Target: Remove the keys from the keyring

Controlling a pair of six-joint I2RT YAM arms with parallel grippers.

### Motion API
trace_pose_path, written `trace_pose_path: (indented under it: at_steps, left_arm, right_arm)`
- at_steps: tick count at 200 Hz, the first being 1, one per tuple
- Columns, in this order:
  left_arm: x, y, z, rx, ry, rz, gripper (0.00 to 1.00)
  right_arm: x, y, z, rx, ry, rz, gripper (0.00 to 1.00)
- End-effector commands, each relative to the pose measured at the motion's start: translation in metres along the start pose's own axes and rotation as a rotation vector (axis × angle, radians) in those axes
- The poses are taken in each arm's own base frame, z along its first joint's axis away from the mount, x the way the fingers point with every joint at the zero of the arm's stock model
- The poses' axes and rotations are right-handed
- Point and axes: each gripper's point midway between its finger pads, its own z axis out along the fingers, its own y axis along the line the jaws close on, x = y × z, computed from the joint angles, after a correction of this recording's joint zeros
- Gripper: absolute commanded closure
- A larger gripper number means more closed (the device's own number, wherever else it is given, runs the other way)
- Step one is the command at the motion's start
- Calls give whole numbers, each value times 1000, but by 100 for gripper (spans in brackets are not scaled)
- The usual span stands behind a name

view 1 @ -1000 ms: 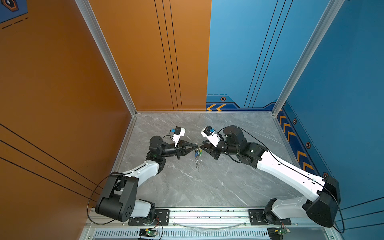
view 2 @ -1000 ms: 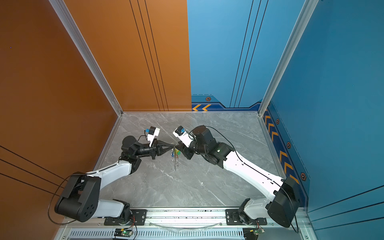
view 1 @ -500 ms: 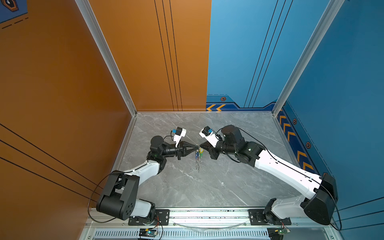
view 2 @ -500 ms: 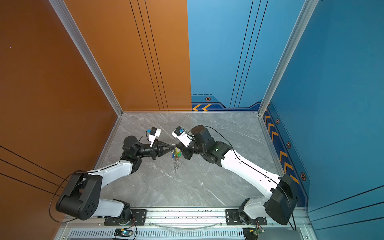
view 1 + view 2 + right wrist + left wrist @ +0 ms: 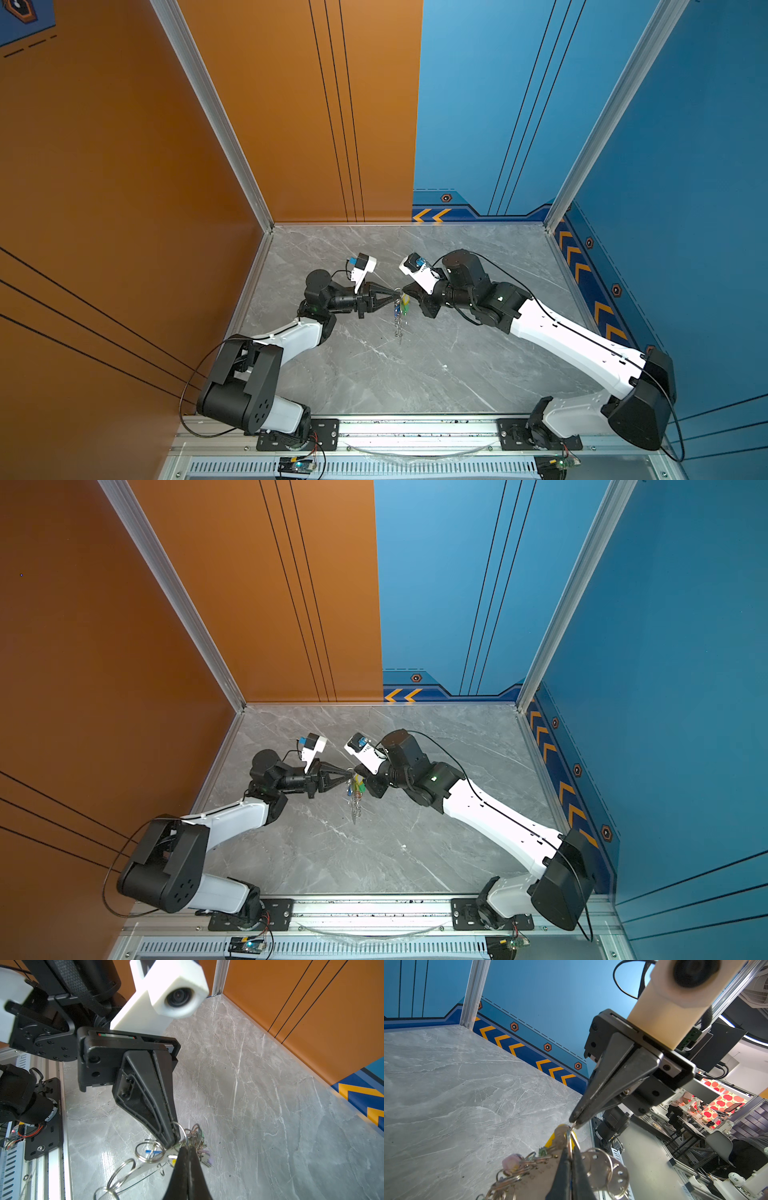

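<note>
Above the table's middle hangs the keyring [image 5: 400, 328] [image 5: 354, 808], a flat grey plate [image 5: 596, 1164] edged with silver split rings [image 5: 149, 1151]. The keys [image 5: 402, 305] [image 5: 356, 788] bunch at its top, with yellow [image 5: 550, 1140], pink [image 5: 510, 1162] and blue [image 5: 153, 1151] tags showing. My left gripper [image 5: 392, 296] [image 5: 569, 1148] comes in from the left and is shut on a split ring at the plate's edge. My right gripper [image 5: 409, 291] [image 5: 186, 1147] meets it from the right, shut on a thin split ring at the top of the bunch. The two sets of tips almost touch.
The grey marble table [image 5: 415, 374] lies under the hanging bunch. Orange walls [image 5: 124, 208] close off the left and back, blue walls [image 5: 685, 208] the back and right. An aluminium rail [image 5: 415, 428] with both arm bases runs along the front edge.
My right gripper has shifted slightly left onto the bunch and closed on a split ring. The left gripper has stayed shut in place.
</note>
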Motion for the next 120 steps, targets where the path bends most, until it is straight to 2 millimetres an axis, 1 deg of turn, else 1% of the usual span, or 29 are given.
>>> trace_pose_path:
  at_steps: [1,52,80,120]
  left_arm:
    - [-2,-13,6,75,36,30,100]
    - [9,-20,18,151,95,-7,100]
    - [14,-22,19,168,110,-16,100]
    - [18,-18,21,177,125,-46,100]
  right_arm:
    - [-30,-13,-22,76,-74,-43,100]
    - [-39,-11,-27,67,-81,-64,100]
    - [-43,-10,-30,69,-86,-72,100]
    - [-46,-7,-34,71,-84,-89,100]
